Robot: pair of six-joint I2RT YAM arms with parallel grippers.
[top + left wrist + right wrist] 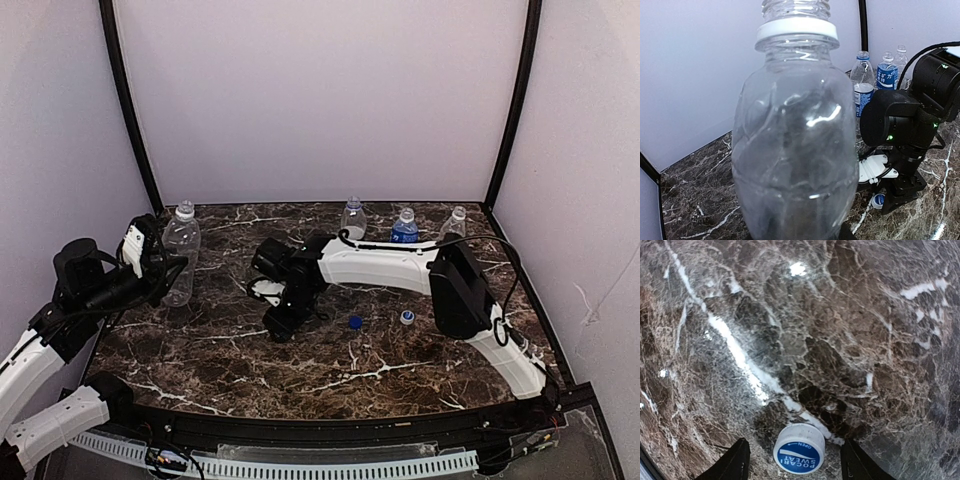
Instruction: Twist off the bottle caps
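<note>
My left gripper (150, 262) is shut on a clear ribbed bottle (795, 150), held upright at the table's left; its threaded neck (796, 9) is bare above a white ring. My right gripper (794, 452) hangs low over the middle of the table, open. A white cap with a blue top (799, 448) lies on the marble between its fingers (735, 465), touching neither. That cap (878, 200) also shows under the right gripper in the left wrist view. A dark blue cap (354, 322) and a pale cap (407, 317) lie loose to the right.
Three small bottles stand along the back wall: one (353, 218), a blue-labelled one (404, 228) and one (455, 224). Their tops are too small to judge. The right arm (390, 265) stretches across the table's middle. Walls close in at the back and both sides.
</note>
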